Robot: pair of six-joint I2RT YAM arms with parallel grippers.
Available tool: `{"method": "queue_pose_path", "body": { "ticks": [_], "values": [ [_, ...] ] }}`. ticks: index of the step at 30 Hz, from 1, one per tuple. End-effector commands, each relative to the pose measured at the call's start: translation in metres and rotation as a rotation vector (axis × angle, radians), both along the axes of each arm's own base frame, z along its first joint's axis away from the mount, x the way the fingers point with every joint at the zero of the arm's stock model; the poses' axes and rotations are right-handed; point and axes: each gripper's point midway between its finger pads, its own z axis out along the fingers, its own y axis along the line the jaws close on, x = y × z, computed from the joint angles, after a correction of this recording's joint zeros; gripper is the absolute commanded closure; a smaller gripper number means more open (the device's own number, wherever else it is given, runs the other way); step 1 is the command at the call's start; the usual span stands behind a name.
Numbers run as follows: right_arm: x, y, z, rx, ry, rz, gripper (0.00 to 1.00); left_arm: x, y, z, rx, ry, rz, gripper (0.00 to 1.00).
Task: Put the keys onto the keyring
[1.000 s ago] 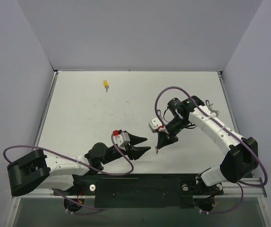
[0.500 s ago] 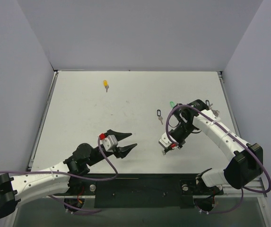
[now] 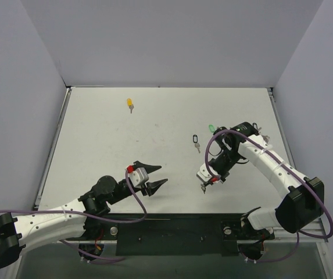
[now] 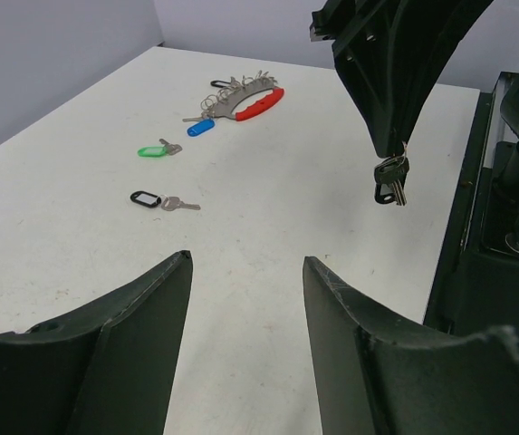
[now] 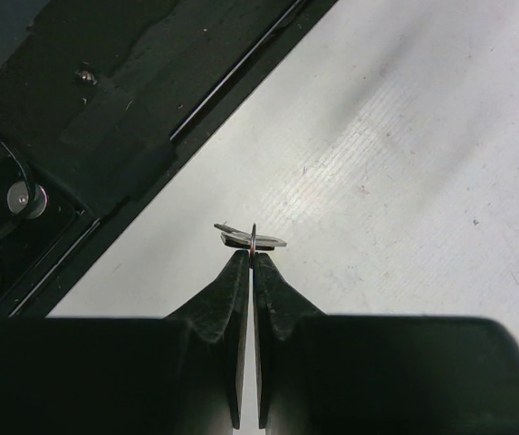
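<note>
Right wrist: right tool [image 5: 252, 256] clamped on key [image 5: 272, 242].

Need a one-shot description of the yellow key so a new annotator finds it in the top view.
Start at the white table and go toward its far edge, left of centre. The yellow key lies there alone. It is the only yellow-headed one; the green key and black-outlined tag sit over by the right arm.

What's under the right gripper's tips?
A dark-headed key dangles from the shut right gripper, above the table. Its pinched top is hidden between the tips.
</note>
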Motion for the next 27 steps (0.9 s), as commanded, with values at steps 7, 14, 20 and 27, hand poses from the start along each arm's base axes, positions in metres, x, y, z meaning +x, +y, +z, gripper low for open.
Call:
{"method": "queue_pose_path", "body": {
  "ticks": [7, 14, 20, 27],
  "values": [
    [-0.001, -0.028, 0.012, -0.062, 0.241, -0.396, 1.00, 0.005, 0.010, 0.022, -0.041, 0.004, 0.046, 0.37],
    [0.013, -0.092, 0.006, -0.116, 0.420, -0.818, 1.00, 0.002, 0.021, 0.035, 0.073, -0.055, 0.040, 0.36],
    [0.012, -0.155, -0.013, -0.320, 0.470, -1.123, 1.00, 0.003, 0.030, 0.031, 0.269, -0.143, 0.027, 0.36],
    [0.012, -0.200, -0.038, -0.614, 0.496, -1.328, 1.00, 0.003, 0.036, 0.005, 0.336, -0.152, 0.025, 0.36]
  ]
}}
